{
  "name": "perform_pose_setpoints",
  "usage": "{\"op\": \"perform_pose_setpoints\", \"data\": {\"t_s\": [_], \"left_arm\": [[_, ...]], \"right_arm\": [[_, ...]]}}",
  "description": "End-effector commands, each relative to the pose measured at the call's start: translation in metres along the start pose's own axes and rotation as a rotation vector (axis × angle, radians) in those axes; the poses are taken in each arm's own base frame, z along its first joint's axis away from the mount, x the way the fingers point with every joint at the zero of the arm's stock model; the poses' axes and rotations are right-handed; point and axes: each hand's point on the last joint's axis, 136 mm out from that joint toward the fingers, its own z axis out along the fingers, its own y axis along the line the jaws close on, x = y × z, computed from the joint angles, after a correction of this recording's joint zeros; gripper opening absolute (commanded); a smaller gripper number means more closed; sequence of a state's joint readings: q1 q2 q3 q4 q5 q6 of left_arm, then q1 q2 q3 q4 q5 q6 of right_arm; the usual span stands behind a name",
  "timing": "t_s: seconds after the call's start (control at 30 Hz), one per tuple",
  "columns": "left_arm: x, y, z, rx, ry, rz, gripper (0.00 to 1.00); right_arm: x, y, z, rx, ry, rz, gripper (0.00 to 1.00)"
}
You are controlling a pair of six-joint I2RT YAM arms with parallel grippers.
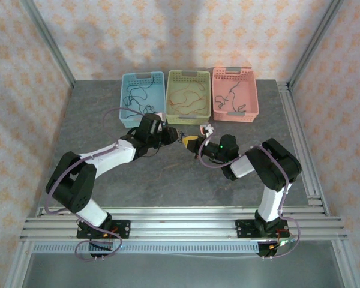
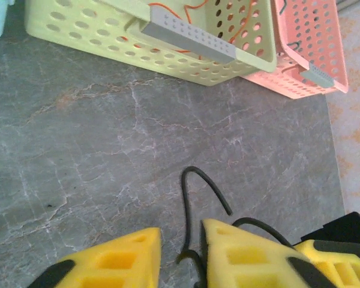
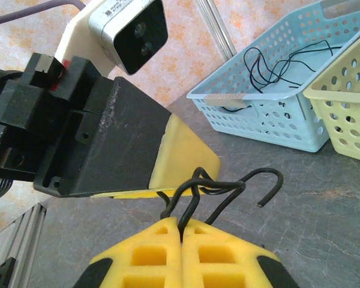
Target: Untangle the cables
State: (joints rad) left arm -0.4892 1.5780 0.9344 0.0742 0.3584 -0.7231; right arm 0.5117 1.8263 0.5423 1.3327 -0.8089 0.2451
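- Centre of the table [image 1: 168, 180], just near of the baskets: the right gripper [image 3: 181, 227] has its jaws pressed together on a kinked black cable [image 3: 225, 187], which loops upward and ends in a free hook.
- The left gripper [image 2: 181, 233], close by on the left, straddles the same cable. Its jaws stand slightly apart, the strand in the gap and not visibly pinched.
- Other cables lie on the far side: black in the blue basket [image 1: 123, 99], orange-red in the green basket [image 1: 169, 99], dark in the pink basket [image 1: 254, 90].
- Risk: a pull before the left jaws bite would let the strand slip. A hard pull could tighten the kink rather than free it, or the hook could snag a finger.
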Motion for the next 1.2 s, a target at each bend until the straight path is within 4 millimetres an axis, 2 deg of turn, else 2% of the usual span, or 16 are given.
{"op": "perform_pose_setpoints", "data": {"t_s": [0.0, 0.07, 0.17, 0.33, 0.5, 0.7, 0.87, 0.97, 1.07, 1.17], "left_arm": [[-0.012, -0.010, 0.002, 0.027, -0.031, -0.005, 0.09], [-0.015, -0.011, -0.001, 0.026, -0.046, -0.005, 0.00], [-0.021, -0.008, -0.009, -0.002, -0.088, 0.000, 0.00], [-0.036, 0.006, -0.034, -0.068, -0.224, -0.010, 0.00], [-0.055, 0.003, -0.071, -0.085, -0.351, -0.008, 0.00], [-0.077, -0.004, -0.123, -0.126, -0.477, 0.021, 0.00], [-0.086, 0.000, -0.153, -0.158, -0.542, 0.014, 0.00], [-0.083, -0.003, -0.154, -0.141, -0.521, 0.041, 0.00], [-0.074, -0.008, -0.138, -0.119, -0.442, 0.075, 0.00], [-0.063, 0.004, -0.112, -0.194, -0.333, 0.117, 0.00]], "right_arm": [[-0.007, 0.011, 0.001, -0.045, -0.028, -0.054, 0.00], [-0.007, 0.011, 0.001, -0.042, -0.029, -0.056, 0.00], [-0.008, 0.009, 0.000, -0.028, -0.034, -0.059, 0.00], [-0.007, -0.011, -0.003, 0.094, -0.034, -0.057, 0.00], [-0.003, -0.028, -0.007, 0.197, -0.004, -0.068, 0.00], [0.000, -0.034, -0.010, 0.244, 0.013, -0.091, 0.00], [-0.003, -0.035, -0.012, 0.263, 0.002, -0.114, 0.00], [-0.005, -0.032, -0.013, 0.250, -0.011, -0.118, 0.00], [-0.009, -0.021, -0.012, 0.195, -0.042, -0.136, 0.15], [-0.010, -0.010, -0.012, 0.157, -0.060, -0.172, 0.23]]}}
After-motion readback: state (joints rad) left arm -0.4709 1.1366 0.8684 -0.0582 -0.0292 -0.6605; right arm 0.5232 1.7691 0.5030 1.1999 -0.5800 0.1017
